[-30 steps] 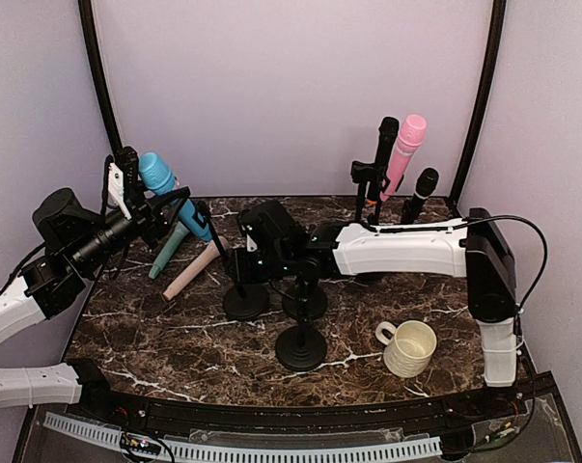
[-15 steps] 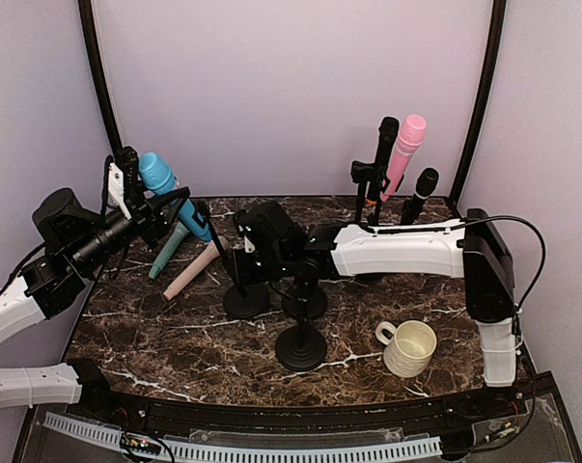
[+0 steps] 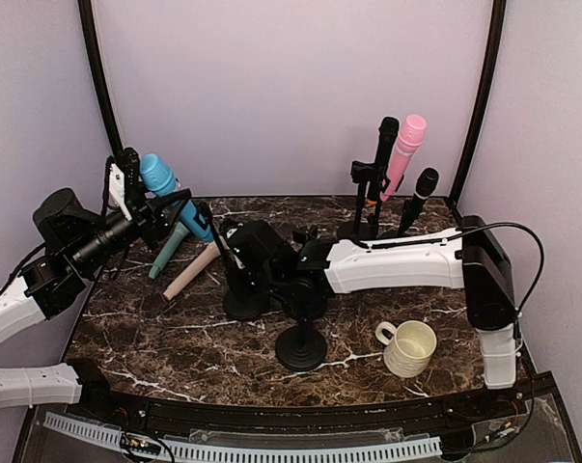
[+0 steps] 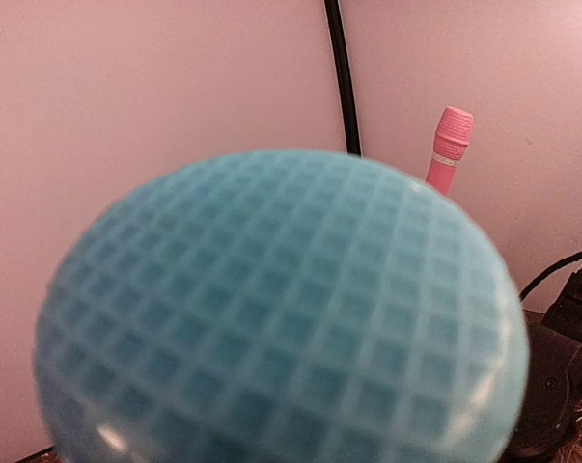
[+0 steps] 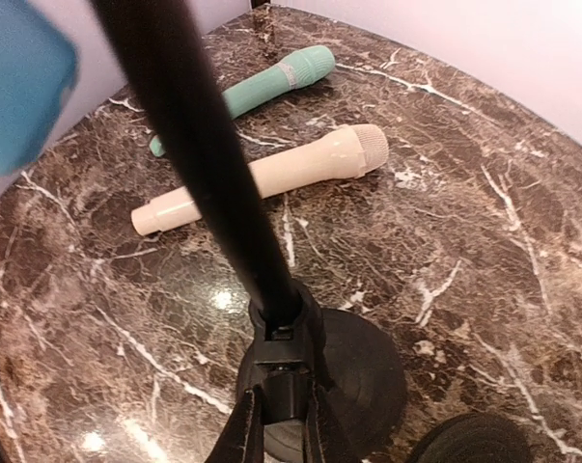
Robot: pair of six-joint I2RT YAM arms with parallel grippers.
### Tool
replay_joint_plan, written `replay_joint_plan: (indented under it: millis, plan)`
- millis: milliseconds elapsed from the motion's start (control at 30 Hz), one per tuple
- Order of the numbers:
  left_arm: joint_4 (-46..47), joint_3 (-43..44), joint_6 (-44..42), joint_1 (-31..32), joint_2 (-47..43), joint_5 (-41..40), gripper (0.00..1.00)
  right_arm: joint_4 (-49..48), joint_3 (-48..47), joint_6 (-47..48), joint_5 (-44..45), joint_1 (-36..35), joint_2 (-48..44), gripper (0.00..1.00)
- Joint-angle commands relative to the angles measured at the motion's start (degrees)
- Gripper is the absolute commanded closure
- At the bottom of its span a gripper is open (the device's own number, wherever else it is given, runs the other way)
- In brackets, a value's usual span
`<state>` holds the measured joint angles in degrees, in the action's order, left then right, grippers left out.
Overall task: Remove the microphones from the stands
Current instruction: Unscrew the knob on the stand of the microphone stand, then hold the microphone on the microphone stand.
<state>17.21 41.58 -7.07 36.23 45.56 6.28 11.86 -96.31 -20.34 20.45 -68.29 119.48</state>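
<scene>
Anchor grip: right gripper jaws closed low on stand pole, left gripper jaws clamping blue microphone at 10 o'clock, likely to pull it free.

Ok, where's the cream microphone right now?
In the top view, the cream microphone lies flat at the left of the table, between the green microphone and the nearest stand base.

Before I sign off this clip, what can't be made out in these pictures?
Left tool: whether it grips the blue microphone is hidden; in the left wrist view the microphone's head fills the frame.
Right tool at the stand: fingertips just in view near the right wrist view's bottom edge; from above, black on black.
Blue microphone, right wrist view: blurred, cut off top left.
</scene>
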Motion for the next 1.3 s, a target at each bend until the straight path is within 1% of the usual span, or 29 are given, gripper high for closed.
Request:
replay_joint_plan:
  millis: [0,100,200,367,500,600,633,733,800,833,867,900,933,967,1067,1100,1133,1167,1267]
  plan:
    - [0.89,0.25,-2.00,-0.46,-0.10,-1.62,0.89,-6.45,1.71,13.07,17.85,-3.76,-0.04,1.00]
    - [0.88,0.25,-1.98,-0.49,0.19,-1.56,0.89,-11.12,2.82,19.46,23.83,-5.32,0.51,1.00]
    - [0.77,0.25,-2.09,-0.46,0.58,-1.38,0.89,-15.87,3.48,26.66,27.27,-6.28,1.52,1.00]
    - [0.91,0.06,-3.50,-0.46,1.15,1.83,0.90,-20.38,4.44,31.58,27.93,-6.65,1.92,1.00]
    - [0.98,-0.09,-4.47,-0.49,1.68,5.63,0.89,-21.17,5.44,32.42,27.24,-6.76,0.70,0.99]
    - [0.98,-0.16,-4.82,-0.48,2.21,7.24,0.89,-21.53,7.76,30.44,25.48,-6.81,-2.55,0.66]
    - [0.98,-0.18,-4.93,-0.46,2.40,7.71,0.89,-21.79,9.10,29.37,24.33,-6.84,-4.09,0.58]
    - [0.89,-0.12,-4.83,-0.50,3.10,8.38,0.89,-22.64,13.40,25.14,20.59,-6.79,-9.52,0.41]
    - [1.00,-0.15,-4.73,-0.47,3.42,8.83,0.88,-23.41,16.43,22.53,17.70,-6.79,-13.09,0.34]
    - [1.04,-0.24,-4.65,-0.46,3.53,9.14,0.81,-23.94,18.35,21.08,16.35,-6.78,-14.86,0.31]
    - [1.19,-0.30,-4.63,-0.44,3.55,9.38,0.77,-24.70,19.64,20.43,14.57,-6.85,-16.28,0.29]
    - [1.22,-0.35,-4.58,-0.45,3.57,9.74,0.70,-25.32,20.81,18.92,12.46,-6.80,-17.75,0.27]
    - [1.26,-0.35,-4.55,-0.45,3.57,9.99,0.67,-25.67,21.68,17.86,11.36,-6.85,-18.94,0.26]
    - [1.34,-0.43,-4.54,-0.50,3.55,10.29,0.61,-26.06,22.37,17.06,10.41,-6.81,-19.82,0.26]
    - [1.46,-0.53,-4.45,-0.41,3.29,10.78,0.51,-26.76,23.45,15.08,8.21,-6.81,-22.09,0.25]
    - [1.44,-0.54,-4.49,-0.43,3.02,10.95,0.44,-27.10,23.71,14.55,7.63,-6.84,-22.61,0.25]
    - [1.56,-0.58,-4.55,-0.45,2.85,11.45,0.40,-27.59,23.98,14.04,7.09,-6.85,-23.09,0.25]
    - [1.66,-0.72,-4.65,-0.41,2.40,11.81,0.33,-28.02,24.17,13.68,6.71,-6.84,-23.53,0.24]
    - [2.29,-1.23,-4.67,-0.37,0.92,12.81,0.23,-29.13,24.42,12.82,5.84,-6.72,-24.62,0.23]
